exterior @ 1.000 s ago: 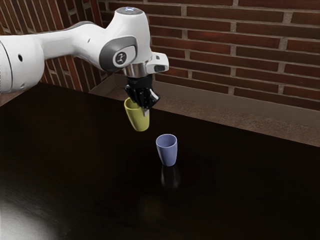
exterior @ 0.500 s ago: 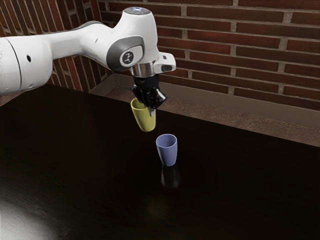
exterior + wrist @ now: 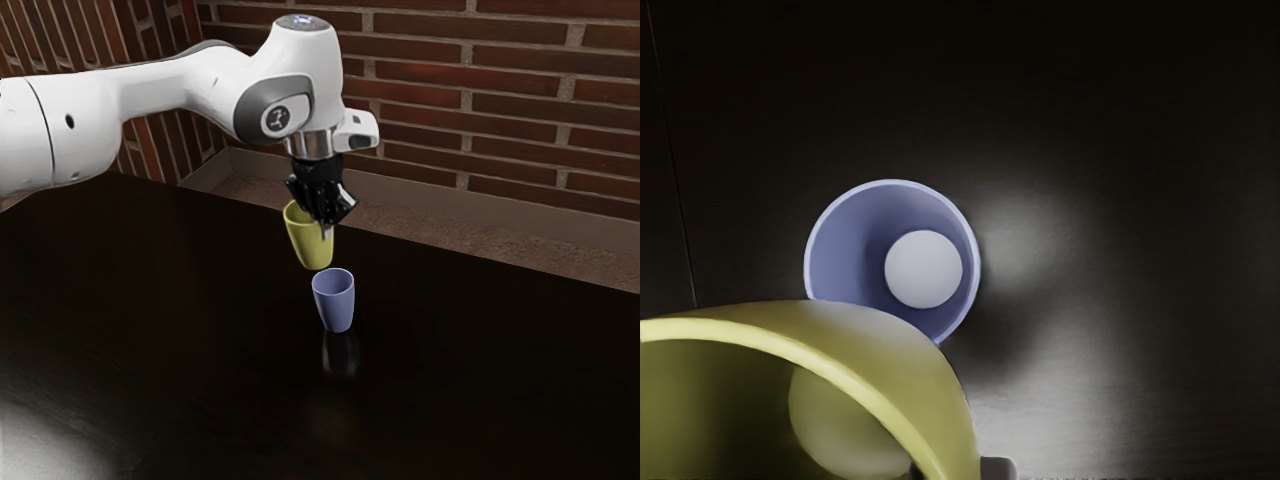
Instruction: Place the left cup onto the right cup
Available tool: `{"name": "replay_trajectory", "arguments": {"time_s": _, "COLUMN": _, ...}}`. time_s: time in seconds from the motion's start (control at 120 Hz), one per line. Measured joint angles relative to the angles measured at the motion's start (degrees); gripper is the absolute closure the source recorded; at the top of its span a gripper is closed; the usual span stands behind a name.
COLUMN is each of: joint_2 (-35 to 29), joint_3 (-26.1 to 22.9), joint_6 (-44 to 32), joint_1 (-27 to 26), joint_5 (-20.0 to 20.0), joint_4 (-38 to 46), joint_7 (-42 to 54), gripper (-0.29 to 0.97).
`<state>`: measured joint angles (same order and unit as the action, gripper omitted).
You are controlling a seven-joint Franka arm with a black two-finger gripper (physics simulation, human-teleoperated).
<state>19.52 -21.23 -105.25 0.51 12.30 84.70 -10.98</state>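
A yellow cup (image 3: 307, 240) hangs in the air, tilted a little, with my gripper (image 3: 324, 225) shut on its rim. A blue cup (image 3: 333, 299) stands upright on the dark table (image 3: 150, 350), just below the yellow one and slightly toward the exterior view's right. Their outlines nearly meet in the exterior view, and I cannot tell whether they touch. In the wrist view the yellow cup (image 3: 830, 390) is large and close under my hand, and the blue cup (image 3: 895, 255) shows its open mouth and pale bottom just beyond it.
A brown ledge (image 3: 480, 225) runs along the table's back edge under a red brick wall (image 3: 480, 90). The dark tabletop spreads wide around the blue cup, with a bright reflection at the front left corner (image 3: 40, 440).
My arm has carried the yellow cup toward the exterior view's right and slightly down, from well left of the blue cup to just above its left rim. The blue cup has stayed put.
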Motion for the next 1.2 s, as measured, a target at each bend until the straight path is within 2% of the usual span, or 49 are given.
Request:
{"name": "replay_trajectory", "arguments": {"time_s": 0.375, "joint_2": 3.3, "joint_3": -0.7, "joint_6": 1.1, "joint_1": -0.7, "joint_5": 1.7, "joint_4": -5.0, "joint_7": -2.2, "gripper": 0.79}}
{"name": "replay_trajectory", "arguments": {"time_s": 1.2, "joint_2": 5.8, "joint_3": 0.1, "joint_6": 1.3, "joint_1": -2.3, "joint_5": 2.8, "joint_4": -6.1, "joint_7": -4.1, "gripper": 0.79}}
